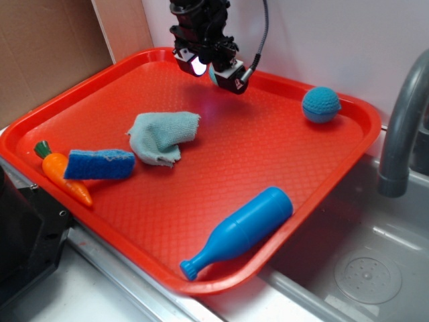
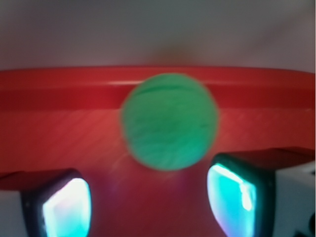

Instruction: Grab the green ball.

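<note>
The green ball [image 2: 169, 121] fills the middle of the wrist view, blurred, resting on the red tray [image 2: 59, 128] just in front of its far rim. My gripper [image 2: 148, 180] is open. Its two lit fingers [image 2: 66, 205] stand wide apart on either side, just short of the ball, with nothing between them but tray floor. In the exterior view the gripper [image 1: 212, 72] hangs low over the tray's far edge and covers nearly all of the ball.
On the tray [image 1: 221, 154] lie a blue crocheted ball [image 1: 320, 104] at the far right, a pale green cloth [image 1: 163, 136], a blue sponge [image 1: 99, 164], a toy carrot [image 1: 64, 173] and a blue bottle [image 1: 240, 231]. A sink and grey faucet [image 1: 402, 127] are at the right.
</note>
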Robot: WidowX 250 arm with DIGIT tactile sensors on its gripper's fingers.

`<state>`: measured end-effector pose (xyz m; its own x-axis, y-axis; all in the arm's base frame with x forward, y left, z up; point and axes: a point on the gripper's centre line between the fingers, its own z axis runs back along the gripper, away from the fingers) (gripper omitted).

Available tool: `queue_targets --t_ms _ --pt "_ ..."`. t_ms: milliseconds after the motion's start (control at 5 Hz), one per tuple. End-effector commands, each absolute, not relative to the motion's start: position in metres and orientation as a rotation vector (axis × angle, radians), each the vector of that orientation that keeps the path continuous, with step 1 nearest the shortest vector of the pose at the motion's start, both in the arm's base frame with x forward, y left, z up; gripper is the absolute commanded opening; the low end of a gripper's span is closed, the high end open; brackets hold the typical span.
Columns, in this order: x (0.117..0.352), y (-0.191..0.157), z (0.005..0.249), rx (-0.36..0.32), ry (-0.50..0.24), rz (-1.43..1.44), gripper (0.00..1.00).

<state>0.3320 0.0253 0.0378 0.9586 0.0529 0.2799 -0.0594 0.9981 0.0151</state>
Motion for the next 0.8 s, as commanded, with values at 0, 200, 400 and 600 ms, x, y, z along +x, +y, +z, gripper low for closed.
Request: queue_targets --t_ms 0,200,400,600 --pt "0.355 0.029 0.052 0.039 -0.326 0.074 1.00" --pt "0.369 0.027 0.033 0.052 -0.302 0.074 1.00" --pt "0.362 0.027 0.040 0.022 -0.332 0.085 0.00" --pt "0.332 0.030 0.086 0.026 -0.292 0.158 0.00"
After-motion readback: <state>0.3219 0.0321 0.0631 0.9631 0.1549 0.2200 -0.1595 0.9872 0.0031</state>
